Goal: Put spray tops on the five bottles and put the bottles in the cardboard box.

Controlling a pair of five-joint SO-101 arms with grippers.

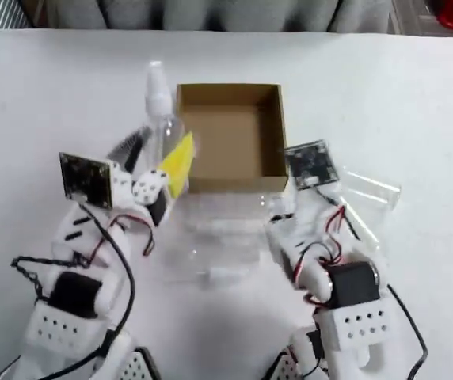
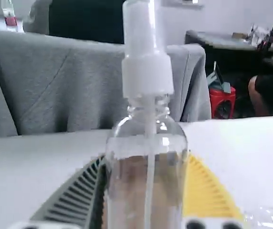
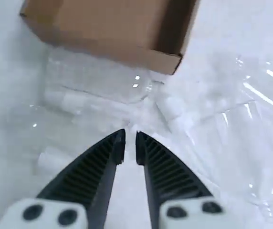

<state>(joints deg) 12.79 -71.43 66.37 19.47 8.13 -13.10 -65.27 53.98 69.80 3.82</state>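
A clear bottle (image 2: 146, 181) with a white spray top (image 2: 146, 52) stands upright between a grey finger (image 2: 77, 198) and a yellow finger (image 2: 205, 191). My left gripper (image 2: 146, 164) is shut on it. In the high view that bottle (image 1: 160, 119) is just off the left wall of the open cardboard box (image 1: 230, 138), held by the left gripper (image 1: 167, 158). My right gripper (image 3: 130, 143) hangs shut, holding nothing, above clear bottles (image 3: 98, 86) lying in front of the box (image 3: 112, 28). Loose white spray tops (image 3: 174, 114) lie among them.
Another clear bottle (image 1: 369, 190) lies to the right of the box, beside the right arm (image 1: 345, 285). Bottles in front of the box (image 1: 211, 233) fill the space between the two arms. A grey couch (image 2: 55, 90) stands beyond the table's far edge.
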